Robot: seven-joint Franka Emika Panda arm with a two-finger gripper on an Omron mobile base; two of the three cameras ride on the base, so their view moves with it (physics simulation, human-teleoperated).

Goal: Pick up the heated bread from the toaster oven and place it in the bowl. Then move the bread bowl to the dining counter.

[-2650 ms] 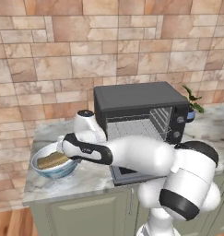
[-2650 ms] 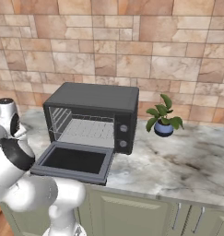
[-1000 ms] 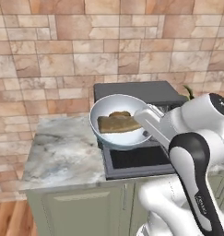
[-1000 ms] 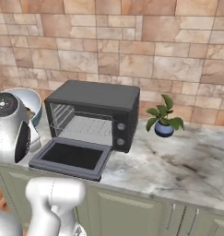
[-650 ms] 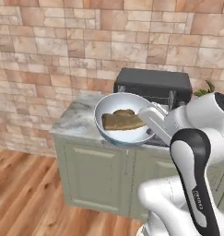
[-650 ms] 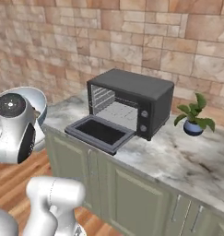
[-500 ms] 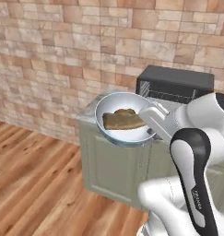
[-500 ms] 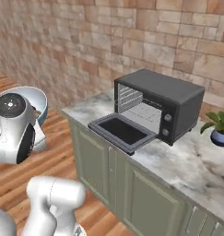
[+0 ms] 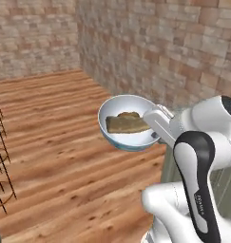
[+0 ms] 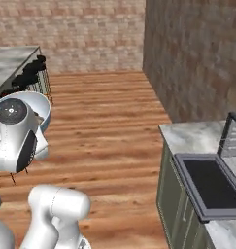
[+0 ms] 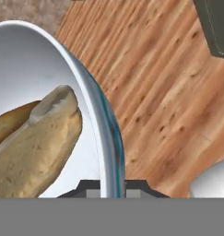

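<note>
- Carrying stage: the bowl (image 9: pixel 129 124) hangs in the air over the wooden floor (image 9: pixel 55 142), clamped by its rim in the gripper (image 11: pixel 112 188), whose two tips sit narrow, one on each side of the rim wall.
- Bread: a tan-brown piece of bread (image 9: pixel 126 123) lies inside the bowl, resting against its inner wall; the loading step therefore reads as done.
- Toaster oven (image 10: pixel 221 170): its door lies dropped open on the marbled cabinet top (image 10: pixel 187 133), at the right of the right base view, well apart from the bowl.
- Remaining: judged from this, only delivery and set-down on the dining counter (image 10: pixel 12 61) are left; its grey stone top shows at the far left across the floor.
- Surroundings: black wire-legged stools (image 10: pixel 34 73) stand beside that counter and brick walls (image 9: pixel 150 42) line the room; the stools may crowd the approach.
</note>
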